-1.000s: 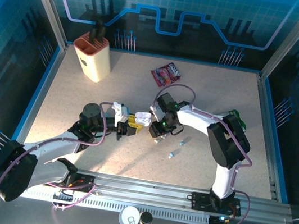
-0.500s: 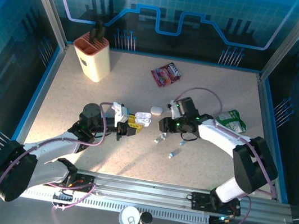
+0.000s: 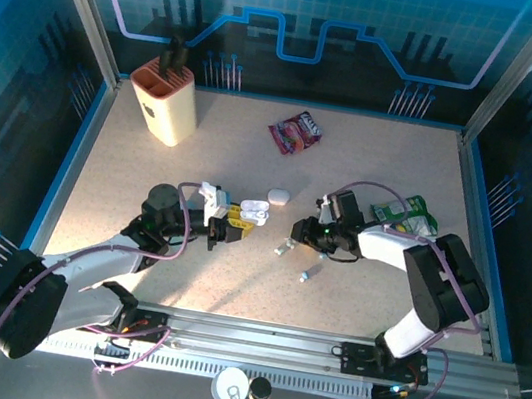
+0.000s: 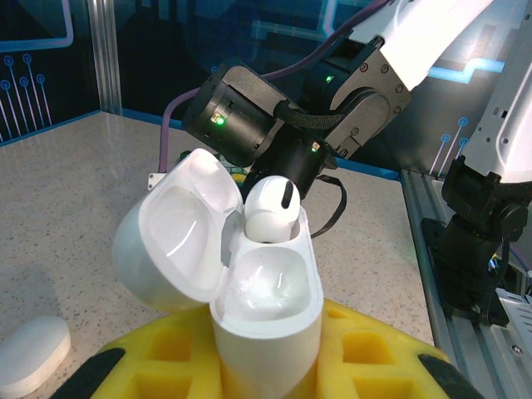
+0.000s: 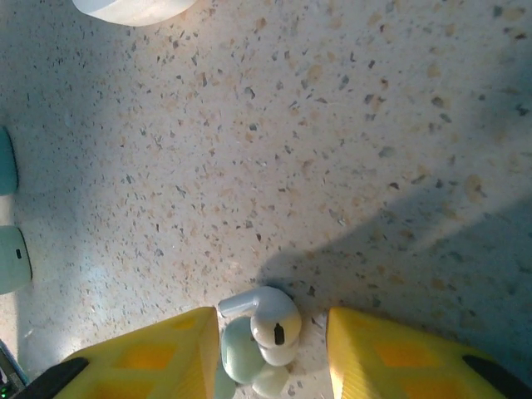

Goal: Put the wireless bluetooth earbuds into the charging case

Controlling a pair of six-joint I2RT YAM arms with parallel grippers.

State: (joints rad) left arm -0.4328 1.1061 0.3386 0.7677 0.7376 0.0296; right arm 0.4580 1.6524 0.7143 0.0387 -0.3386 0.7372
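My left gripper (image 3: 231, 224) is shut on the base of an open white charging case (image 4: 266, 307), lid (image 4: 170, 241) tipped left. One white earbud (image 4: 270, 208) sits in its far slot; the near slot (image 4: 268, 278) is bare. My right gripper (image 5: 268, 353) is open, low over the table, its yellow fingers (image 5: 158, 357) on either side of a white earbud (image 5: 273, 320) and a pale teal earbud (image 5: 239, 353) lying touching each other. From above, this pair (image 3: 281, 251) lies just right of the held case (image 3: 254, 211). Two more pale buds (image 3: 323, 254) (image 3: 306, 275) lie further right.
A closed white case (image 3: 277, 197) lies behind the held one. A knife block (image 3: 164, 97) stands at the back left, a red snack bag (image 3: 295, 131) at the back centre, a green bag (image 3: 405, 214) by the right arm. Pale teal pieces (image 5: 12, 259) sit at the right wrist view's left edge.
The right arm has pulled away from the held case, moved a little right and stayed low, its open gripper now around two loose earbuds on the table. The left arm has not moved.
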